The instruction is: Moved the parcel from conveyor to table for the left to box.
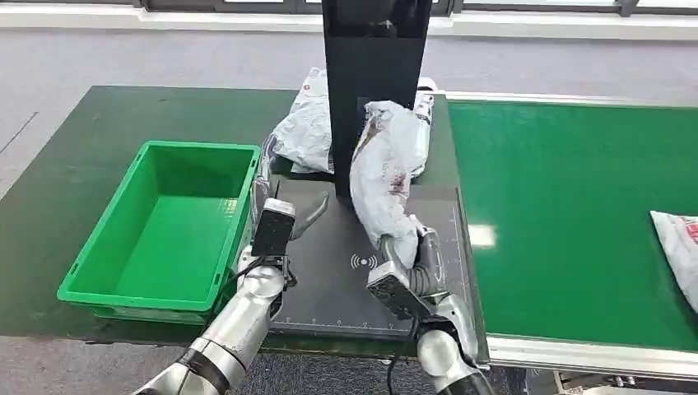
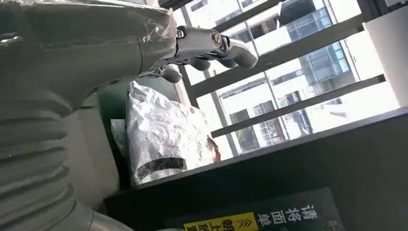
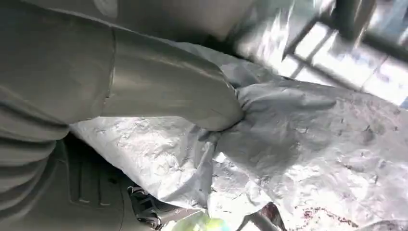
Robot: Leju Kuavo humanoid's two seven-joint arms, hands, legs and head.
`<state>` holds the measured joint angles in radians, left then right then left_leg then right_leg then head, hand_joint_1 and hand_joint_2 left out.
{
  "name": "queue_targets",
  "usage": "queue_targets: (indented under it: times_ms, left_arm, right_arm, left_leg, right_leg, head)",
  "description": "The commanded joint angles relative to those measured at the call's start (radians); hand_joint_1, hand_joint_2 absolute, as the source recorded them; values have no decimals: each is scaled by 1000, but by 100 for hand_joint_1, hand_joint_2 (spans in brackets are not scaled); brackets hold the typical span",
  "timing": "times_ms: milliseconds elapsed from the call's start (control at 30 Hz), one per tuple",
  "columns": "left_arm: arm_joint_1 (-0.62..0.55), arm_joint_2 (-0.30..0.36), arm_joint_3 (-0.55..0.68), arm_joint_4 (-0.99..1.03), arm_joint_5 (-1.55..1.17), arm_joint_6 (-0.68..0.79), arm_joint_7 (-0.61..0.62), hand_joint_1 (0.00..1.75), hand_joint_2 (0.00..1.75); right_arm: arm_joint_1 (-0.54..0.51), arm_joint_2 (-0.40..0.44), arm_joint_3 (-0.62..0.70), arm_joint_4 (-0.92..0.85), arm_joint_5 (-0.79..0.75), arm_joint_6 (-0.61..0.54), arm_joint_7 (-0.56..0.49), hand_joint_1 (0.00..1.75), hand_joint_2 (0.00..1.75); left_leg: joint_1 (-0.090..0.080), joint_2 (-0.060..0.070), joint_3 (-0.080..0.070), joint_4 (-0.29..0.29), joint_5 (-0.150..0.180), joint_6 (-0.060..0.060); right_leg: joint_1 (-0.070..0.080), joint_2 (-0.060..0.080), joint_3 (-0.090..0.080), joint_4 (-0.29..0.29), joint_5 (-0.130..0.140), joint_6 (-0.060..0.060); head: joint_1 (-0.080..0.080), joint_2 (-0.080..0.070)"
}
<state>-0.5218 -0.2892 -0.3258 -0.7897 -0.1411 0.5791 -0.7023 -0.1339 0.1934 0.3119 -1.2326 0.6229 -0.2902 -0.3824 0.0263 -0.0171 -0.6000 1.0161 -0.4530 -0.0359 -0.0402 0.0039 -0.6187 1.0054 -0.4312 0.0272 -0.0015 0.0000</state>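
The right hand (image 1: 409, 262) grips the crumpled white parcel (image 1: 385, 169), lifted upright, long axis vertical, above the black scanner mat (image 1: 329, 271). The left hand (image 1: 284, 220), fingers apart and empty, hovers just beside it, toward the green box (image 1: 169, 226).

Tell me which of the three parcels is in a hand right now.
The grey parcel over the black scanner pad, gripped by the right hand. The one behind the black post and the one on the conveyor lie untouched.
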Motion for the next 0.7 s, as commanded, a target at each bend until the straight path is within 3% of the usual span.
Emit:
queue_targets:
  times_ms: [33, 300, 533, 700]
  left_arm:
    - [-20, 29, -25, 22, 0, -39, 4, 0, 175]
    - [-3, 34, 4, 15, 22, -27, 4, 0, 175]
    - [-13, 25, 73, 44, 35, -34, 4, 0, 175]
    - [-1, 20, 98, 40, 25, -26, 4, 0, 175]
  right_arm:
    - [-123, -71, 258, 367, 172, 95, 221, 0, 175]
    - [-97, -87, 262, 378, 242, 78, 295, 0, 175]
    - [-89, -75, 209, 277, 327, 63, 404, 0, 175]
    - [-43, -61, 137, 139, 299, 26, 364, 0, 175]
  left_leg:
    - [1, 5, 7, -4, -1, 3]
    - [0, 2, 3, -2, -1, 2]
    - [0, 2, 4, -2, 0, 2]
    - [-1, 1, 2, -1, 0, 2]
  right_leg:
    - [2, 3, 6, -5, 1, -4]
    - [0, 0, 4, -2, 0, -2]
    - [1, -1, 4, -2, 0, -3]
    - [0, -2, 2, -1, 0, -2]
  head:
    - [0, 0]
    - [0, 0]
    - [0, 0]
    - [0, 0]
